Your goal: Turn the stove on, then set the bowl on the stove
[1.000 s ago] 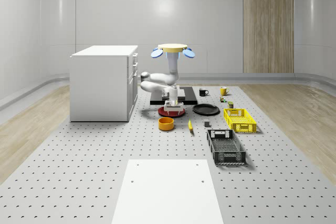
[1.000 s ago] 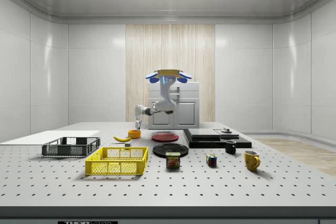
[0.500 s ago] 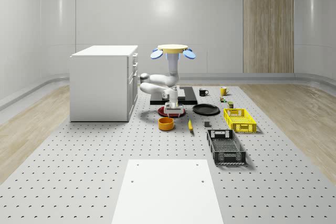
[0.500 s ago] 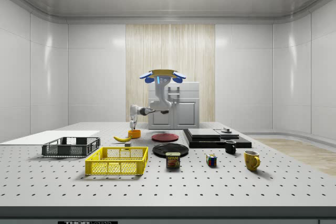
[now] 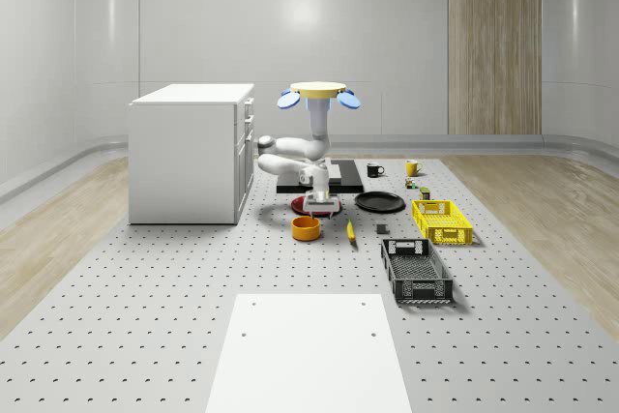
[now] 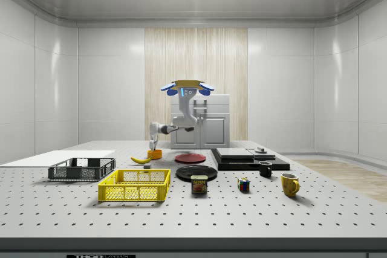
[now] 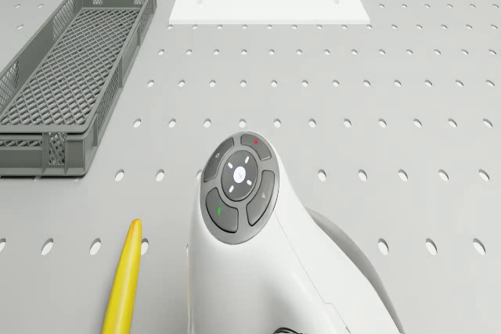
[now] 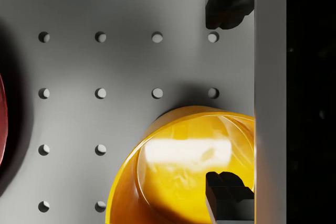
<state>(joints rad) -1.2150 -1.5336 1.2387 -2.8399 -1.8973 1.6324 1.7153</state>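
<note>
Drone [image 5: 320, 94] hovering over the surface [image 5: 193, 287], tool [image 8: 227, 98] spread above the bowl [image 8: 178, 166]; bowl ungrasped, stove [image 6: 248, 158] well apart; switch state indiscernible.

Drone [image 5: 320, 94] aloft, arm bent downward, gripper [image 8: 229, 98] with fingers spread.
</note>
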